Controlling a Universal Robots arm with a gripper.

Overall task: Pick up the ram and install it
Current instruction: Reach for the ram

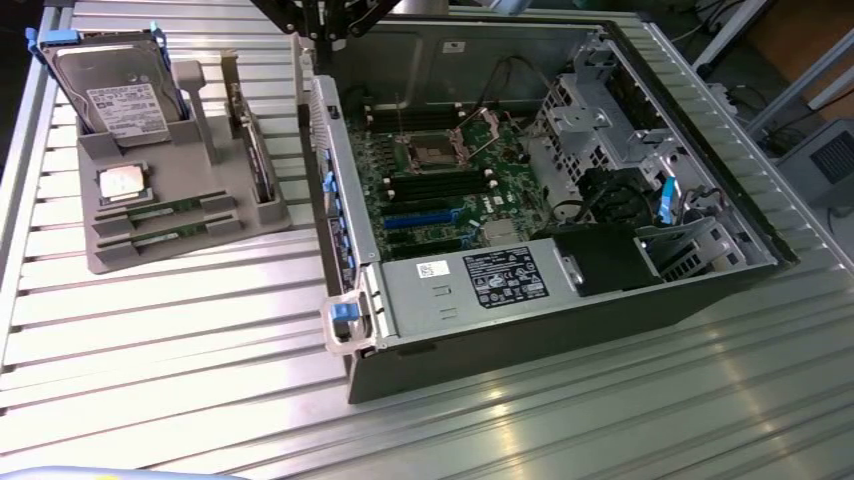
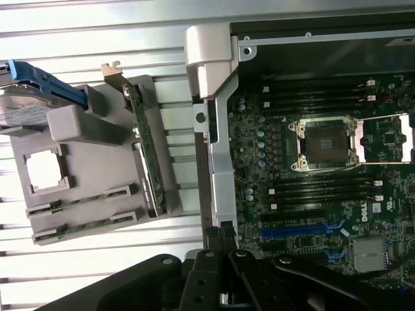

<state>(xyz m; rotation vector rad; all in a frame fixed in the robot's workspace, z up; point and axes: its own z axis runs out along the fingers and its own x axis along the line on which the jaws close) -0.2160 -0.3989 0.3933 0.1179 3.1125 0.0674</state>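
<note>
Two slim green ram sticks stand on edge in the front slots of a grey holder tray (image 1: 127,255), one (image 1: 167,209) behind the other (image 1: 174,237). The wrist view shows the same ram sticks (image 2: 81,203) (image 2: 84,228) in the tray (image 2: 97,172). My gripper (image 2: 221,234) hangs above the side wall of the open computer case (image 2: 217,155), well apart from the sticks, its fingers together with nothing between them. The black arm (image 1: 324,22) shows at the top of the exterior view. Black memory slots (image 2: 321,192) flank the bare CPU socket (image 2: 325,144) on the motherboard.
The tray also carries a silver hard drive (image 1: 120,95), a square CPU chip (image 1: 123,182) and an upright card (image 2: 146,152). The case (image 1: 534,200) lies open on the ribbed metal table (image 1: 174,340), with a power supply (image 1: 467,285) at its near end.
</note>
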